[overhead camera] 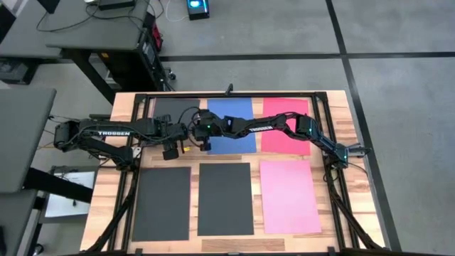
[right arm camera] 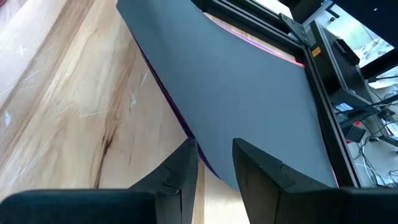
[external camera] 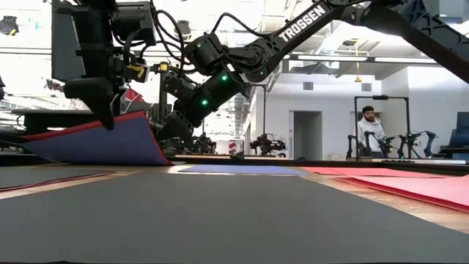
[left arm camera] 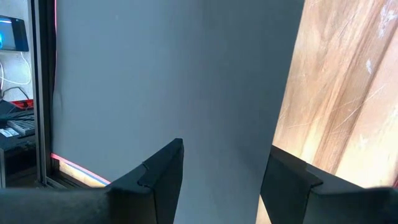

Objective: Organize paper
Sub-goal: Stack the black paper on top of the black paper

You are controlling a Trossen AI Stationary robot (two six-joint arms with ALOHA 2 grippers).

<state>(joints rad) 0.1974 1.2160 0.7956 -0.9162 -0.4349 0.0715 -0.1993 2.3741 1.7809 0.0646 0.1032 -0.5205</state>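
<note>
The wooden table point(overhead camera: 106, 185) fills the middle of the high view, ringed by a black frame point(overhead camera: 328, 128) that runs along its upper edge and down both sides. Six paper places show on it. Along the lower row lie two dark grey sheets point(overhead camera: 162, 203) side by side at lower left and centre, and a pink sheet point(overhead camera: 289, 195) at lower right, with narrow strips of bare wood between them. In the upper row a blue sheet point(overhead camera: 234, 114) sits at centre and a red sheet point(overhead camera: 284, 135) at upper right. Both are partly crossed by the right arm, which reaches from the right side toward the middle.

At the upper left of the table lies a small stack with a dark grey sheet on top point(overhead camera: 169, 107). The low view shows this stack lifted at one side, its blue underside point(external camera: 102, 143) and a red edge slanting up off the table.

The left gripper point(overhead camera: 170, 148) hangs just below that stack in the high view, its fingers point(left arm camera: 158, 174) spread apart on either side of the grey sheet's edge, and whether they press it I cannot tell. The right gripper point(overhead camera: 204, 136) sits between this stack and the blue sheet, and its fingers point(right arm camera: 180, 171) stand narrowly apart astride the grey sheet's lifted edge; a firm pinch is not clear.
</note>
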